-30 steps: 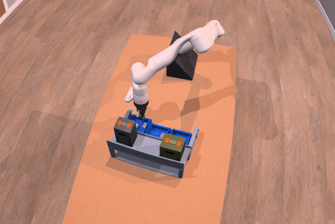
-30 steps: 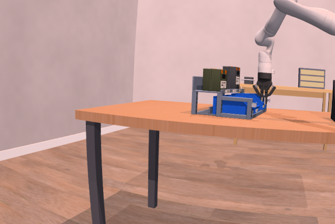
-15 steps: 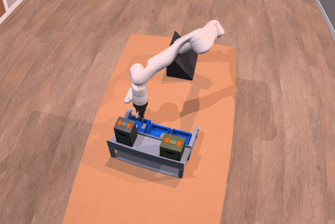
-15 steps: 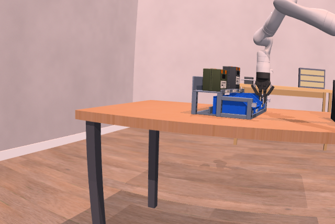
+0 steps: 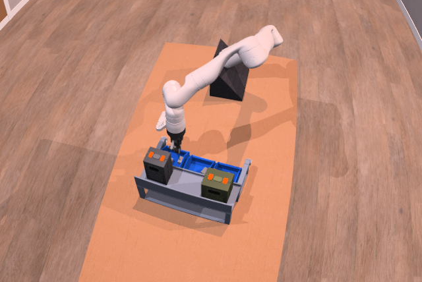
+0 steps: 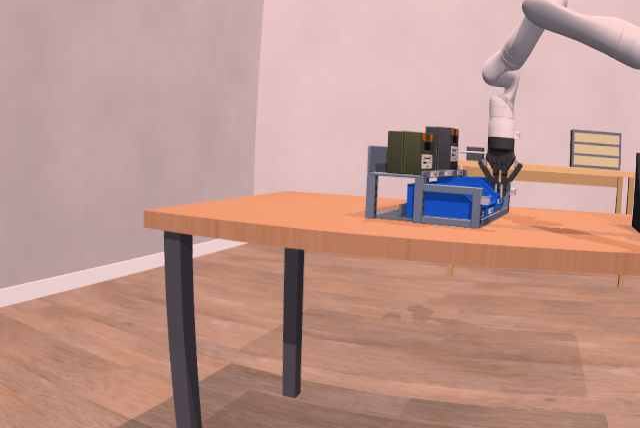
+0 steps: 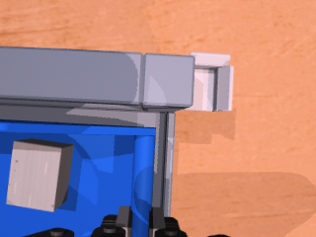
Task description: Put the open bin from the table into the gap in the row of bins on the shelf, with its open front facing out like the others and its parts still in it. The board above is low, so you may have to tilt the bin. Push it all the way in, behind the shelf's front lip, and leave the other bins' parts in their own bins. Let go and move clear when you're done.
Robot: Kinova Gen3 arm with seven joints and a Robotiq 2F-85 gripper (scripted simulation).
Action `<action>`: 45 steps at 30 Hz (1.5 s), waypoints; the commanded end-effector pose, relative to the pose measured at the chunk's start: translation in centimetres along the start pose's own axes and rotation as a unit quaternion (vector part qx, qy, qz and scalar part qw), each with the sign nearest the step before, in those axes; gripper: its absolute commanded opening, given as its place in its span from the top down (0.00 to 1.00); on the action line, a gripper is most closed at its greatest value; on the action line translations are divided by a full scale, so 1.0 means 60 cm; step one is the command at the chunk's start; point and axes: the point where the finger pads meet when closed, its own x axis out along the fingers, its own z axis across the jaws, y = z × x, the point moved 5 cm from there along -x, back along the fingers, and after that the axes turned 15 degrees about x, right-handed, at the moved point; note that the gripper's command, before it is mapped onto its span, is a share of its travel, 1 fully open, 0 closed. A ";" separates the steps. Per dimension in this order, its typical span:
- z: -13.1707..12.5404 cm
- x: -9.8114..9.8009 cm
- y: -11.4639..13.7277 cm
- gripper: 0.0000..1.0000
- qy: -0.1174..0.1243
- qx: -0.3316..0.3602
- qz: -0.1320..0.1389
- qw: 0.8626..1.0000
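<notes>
Gripping: gripper clenched on the front wall of the open bin, one finger on each face of that blue wall, pointing straight down.
Open bin: blue, sitting in the end slot of the shelf nearest the arm, under the low board; its front part shows beyond the board edge in the top view.
Bin contents: one pale grey block lies on the blue floor inside the open bin, apart from the held wall.
Row: two more blue bins stand beside it along the same shelf level; a small grey part shows in the middle one, the far one's contents are too small to tell.
Shelf top: a dark grey box and an olive box, each with orange marks, stand on the upper board.
Shelf frame: grey post and rail just ahead of the gripper.
Surface: orange wood carries the shelf.
</notes>
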 end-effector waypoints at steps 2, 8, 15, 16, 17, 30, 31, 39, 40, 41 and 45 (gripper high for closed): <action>-0.002 -0.004 0.000 0.90 0.003 0.000 0.001 1.000; -0.001 0.006 0.000 0.90 0.002 0.000 0.000 1.000; -0.001 0.011 0.000 0.90 0.003 0.000 0.001 1.000; -0.001 0.011 0.000 0.90 0.003 0.000 0.001 1.000; -0.001 0.011 0.000 0.90 0.003 0.000 0.001 1.000; -0.001 0.022 0.000 0.90 0.003 0.000 0.000 1.000; -0.001 0.022 0.000 0.90 0.003 0.000 0.000 1.000; -0.001 0.022 0.000 0.90 0.003 0.000 0.000 1.000; 0.000 0.023 0.000 0.00 0.002 0.000 0.000 1.000; 0.000 0.023 0.000 0.00 0.002 0.000 0.000 1.000; 0.000 0.023 0.000 0.00 0.002 0.000 0.000 1.000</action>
